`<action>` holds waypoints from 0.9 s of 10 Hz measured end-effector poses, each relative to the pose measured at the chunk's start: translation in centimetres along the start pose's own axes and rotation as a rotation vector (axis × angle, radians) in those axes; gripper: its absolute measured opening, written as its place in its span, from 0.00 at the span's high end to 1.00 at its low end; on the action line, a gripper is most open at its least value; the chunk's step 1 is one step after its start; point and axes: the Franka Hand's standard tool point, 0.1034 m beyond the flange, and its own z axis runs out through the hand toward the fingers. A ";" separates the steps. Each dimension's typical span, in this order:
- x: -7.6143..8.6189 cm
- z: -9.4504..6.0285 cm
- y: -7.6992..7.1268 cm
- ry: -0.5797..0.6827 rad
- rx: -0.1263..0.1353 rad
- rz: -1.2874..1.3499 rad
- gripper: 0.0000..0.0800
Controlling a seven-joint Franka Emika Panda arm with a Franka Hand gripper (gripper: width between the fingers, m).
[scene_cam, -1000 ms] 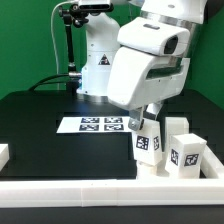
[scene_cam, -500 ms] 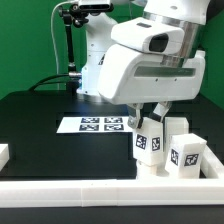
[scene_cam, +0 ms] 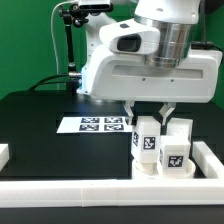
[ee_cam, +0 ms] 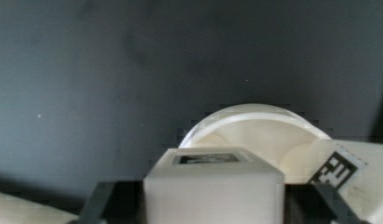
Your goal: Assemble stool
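Low over the black bench (scene_cam: 40, 125), fingers (scene_cam: 131, 109) pinching a tagged white stool leg (scene_cam: 146, 140), upright on the round seat (scene_cam: 150, 166). Beside it, two more legs (scene_cam: 176, 148). Behind, the marker board (scene_cam: 95, 124). No readable writing, only square tags.

— What colours do you see on the stool parts?

— Your legs (scene_cam: 147, 137) are white plastic, each with a black-and-white square tag; the round seat (ee_cam: 259, 130) is plain white.

— And around them?

— You've a matte black table (scene_cam: 40, 125), white border rails (scene_cam: 100, 190), and the white marker board (scene_cam: 95, 124) printed with black tags. The backdrop (scene_cam: 25, 40) is green.
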 end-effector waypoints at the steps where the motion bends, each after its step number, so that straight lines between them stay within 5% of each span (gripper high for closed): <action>1: 0.0 0.0 -0.1 0.001 0.011 0.072 0.58; 7: 0.2 -0.1 -0.9 0.009 0.026 0.403 0.58; 9: 0.2 -0.1 -1.0 -0.003 0.077 0.557 0.58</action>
